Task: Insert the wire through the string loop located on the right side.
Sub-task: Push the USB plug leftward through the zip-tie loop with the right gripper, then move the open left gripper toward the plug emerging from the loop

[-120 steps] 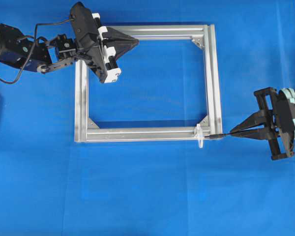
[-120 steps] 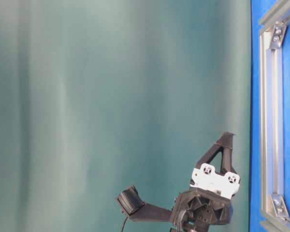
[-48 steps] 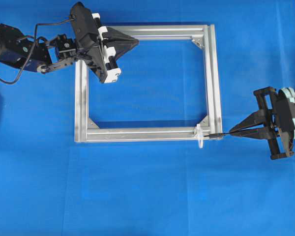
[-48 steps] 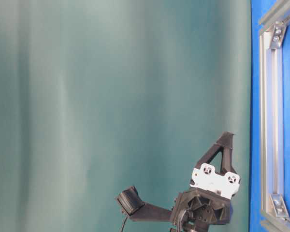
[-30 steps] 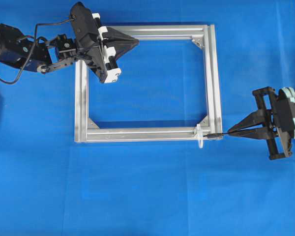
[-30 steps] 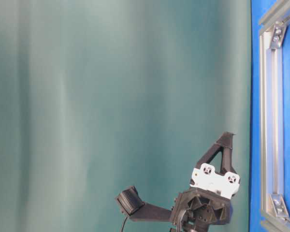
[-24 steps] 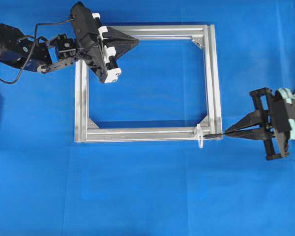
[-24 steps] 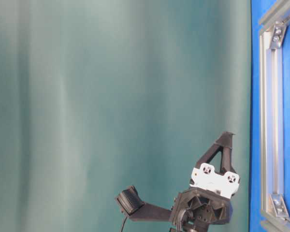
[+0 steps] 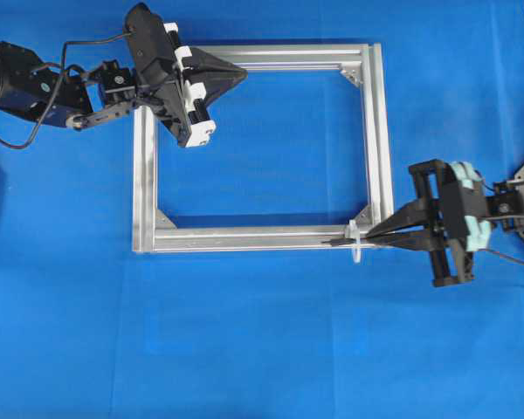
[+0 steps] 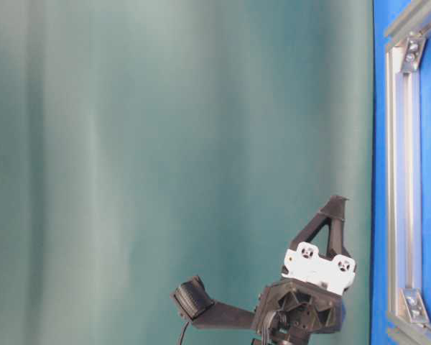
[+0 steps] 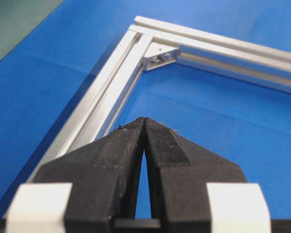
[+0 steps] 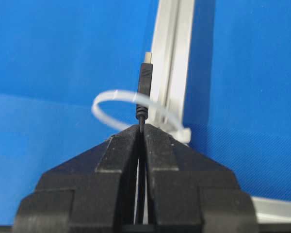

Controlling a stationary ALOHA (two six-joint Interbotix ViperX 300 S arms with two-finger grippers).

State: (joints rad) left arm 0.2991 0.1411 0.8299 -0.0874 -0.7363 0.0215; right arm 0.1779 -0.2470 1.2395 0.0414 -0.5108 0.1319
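Note:
The white string loop (image 9: 355, 243) stands on the front bar of the silver frame (image 9: 142, 175), near its right corner. My right gripper (image 9: 368, 237) is shut on the thin black wire (image 9: 342, 242), fingertips just right of the loop. The wire's plug tip pokes out on the loop's left side. In the right wrist view the plug (image 12: 145, 82) sticks out past my shut gripper (image 12: 142, 127), with the loop's white band (image 12: 104, 100) crossing its lower part, beside the frame bar (image 12: 172, 53). My left gripper (image 9: 244, 77) is shut and empty over the frame's far left corner.
Blue cloth covers the table. In the left wrist view the shut left gripper (image 11: 144, 120) hovers beside the frame rail (image 11: 104, 104) and a grey corner bracket (image 11: 160, 54). The table-level view shows the left gripper (image 10: 338, 201) and the frame's edge (image 10: 399, 180).
My right gripper has moved left with the wire, and the plug tip has gone from right of the loop to its left side. The left arm has not moved.

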